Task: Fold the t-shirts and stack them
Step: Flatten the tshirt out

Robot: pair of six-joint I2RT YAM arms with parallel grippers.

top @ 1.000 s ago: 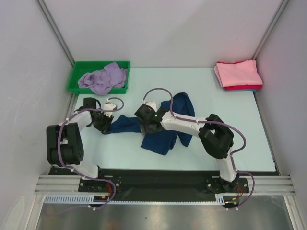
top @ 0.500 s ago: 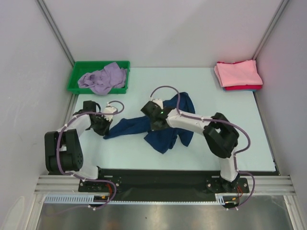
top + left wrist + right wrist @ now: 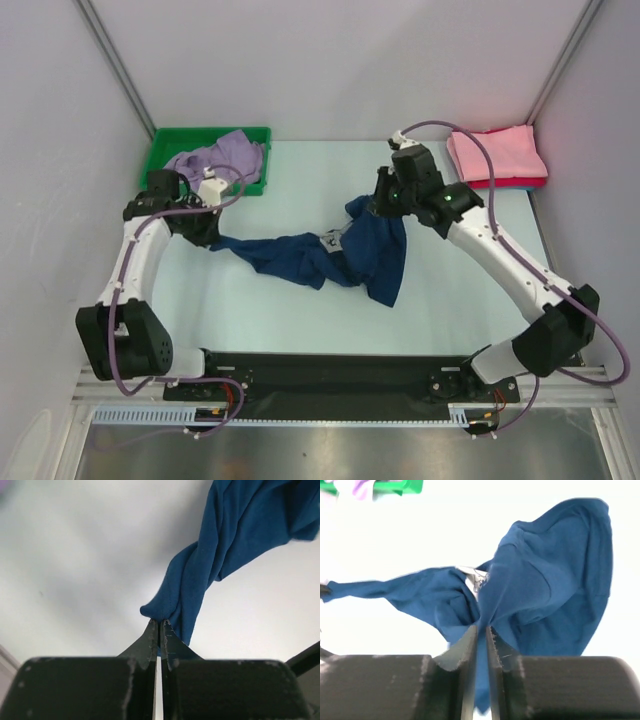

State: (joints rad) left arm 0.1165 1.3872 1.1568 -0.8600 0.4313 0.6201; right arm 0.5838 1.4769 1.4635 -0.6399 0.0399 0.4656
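Over the table (image 3: pixel 250 310), seen from above, my left pincer (image 3: pixel 208 232) pinches one end of the navy tee (image 3: pixel 330 255) just in front of the green bin (image 3: pixel 160 150). My right pincer (image 3: pixel 383 205) pinches the other end, farther back and to the right. Between them the cloth runs as a twisted rope on the left and a broad, bunched drape on the right, sagging in the middle. A sliver of pale print (image 3: pixel 330 238) shows at the centre. Whether the sag touches the table I cannot tell. A lavender tee (image 3: pixel 215 158) lies heaped in the bin, one edge over the near rim. A folded pink stack (image 3: pixel 497 152), with red and blue edges beneath it, sits in the far right corner, well apart from the navy tee.

From my left wrist, the left pincer (image 3: pixel 159 625) is pressed together on a narrow tip of the navy tee (image 3: pixel 240 525). The cloth rises from the tips and twists away to the upper right, over a pale, blurred surface.

From my right wrist, the right pincer (image 3: pixel 480 630) is pressed together on a gathered fold of the navy tee (image 3: pixel 555 580). A wide lobe billows to the right, a long tail stretches off to the left, and the print (image 3: pixel 476 580) peeks out between them. Beyond, at the top left, the bin (image 3: pixel 395 486) and a scrap of the lavender tee (image 3: pixel 362 487) show, overexposed.
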